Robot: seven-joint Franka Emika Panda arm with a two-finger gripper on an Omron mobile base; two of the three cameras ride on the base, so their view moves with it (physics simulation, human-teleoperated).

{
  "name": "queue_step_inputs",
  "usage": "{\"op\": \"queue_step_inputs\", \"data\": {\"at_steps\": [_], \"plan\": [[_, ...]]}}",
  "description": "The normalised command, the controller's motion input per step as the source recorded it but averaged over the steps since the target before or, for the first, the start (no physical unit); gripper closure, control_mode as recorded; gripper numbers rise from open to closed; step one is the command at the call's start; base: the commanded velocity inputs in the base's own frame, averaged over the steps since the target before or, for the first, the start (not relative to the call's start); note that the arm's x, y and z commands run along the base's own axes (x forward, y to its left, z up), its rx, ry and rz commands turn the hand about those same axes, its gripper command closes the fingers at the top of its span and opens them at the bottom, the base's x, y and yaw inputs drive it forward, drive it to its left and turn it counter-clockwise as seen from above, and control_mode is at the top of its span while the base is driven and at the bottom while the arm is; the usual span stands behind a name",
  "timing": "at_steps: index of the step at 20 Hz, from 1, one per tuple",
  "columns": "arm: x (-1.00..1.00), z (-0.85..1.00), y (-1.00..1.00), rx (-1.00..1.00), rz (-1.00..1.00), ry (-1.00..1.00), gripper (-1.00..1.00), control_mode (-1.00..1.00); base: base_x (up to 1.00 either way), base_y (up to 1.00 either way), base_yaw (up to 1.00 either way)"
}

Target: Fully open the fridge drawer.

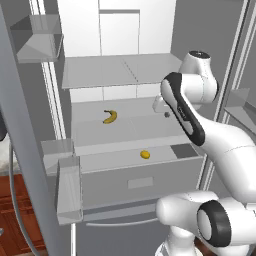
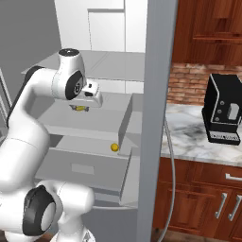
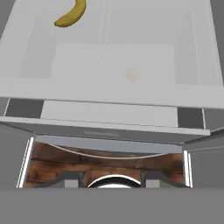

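The fridge drawer (image 1: 120, 186) is a wide light-grey drawer under the shelves, with a small pale patch (image 1: 140, 182) on its flat front. It stands out a little past the shelves, also from the right (image 2: 78, 168) and from above (image 3: 105, 131). A small yellow fruit (image 1: 145, 154) lies inside it. My gripper (image 3: 111, 181) is open, nothing between its fingertips (image 3: 70, 179). The hand (image 2: 92, 92) hovers in front of the fridge above the banana shelf's height, well above the drawer and apart from it, looking down on it.
A banana (image 1: 110, 116) lies on the shelf (image 1: 125, 130) above the drawer. Below the drawer is a taller grey panel with a curved bar handle (image 3: 109, 151). Open fridge doors with bins (image 1: 67, 187) flank both sides. A black coffee machine (image 2: 222, 113) stands on the marble counter.
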Motion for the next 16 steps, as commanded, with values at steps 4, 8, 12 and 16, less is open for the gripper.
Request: {"op": "queue_step_inputs", "data": {"at_steps": [4, 8, 12, 16], "plan": [[-0.21, -0.08, 0.00, -0.01, 0.00, -0.05, -1.00, -1.00, 0.00, 0.00, 0.00], [-0.57, -0.28, -0.18, -0.01, 0.03, -0.05, -1.00, -1.00, 0.00, 0.00, 0.00], [-0.29, -0.85, 0.01, -0.16, 0.02, 0.11, -1.00, -1.00, 0.00, 0.00, 0.00], [-0.42, -0.65, 0.54, -0.20, 0.00, 0.01, -1.00, -1.00, 0.00, 0.00, 0.00]]}}
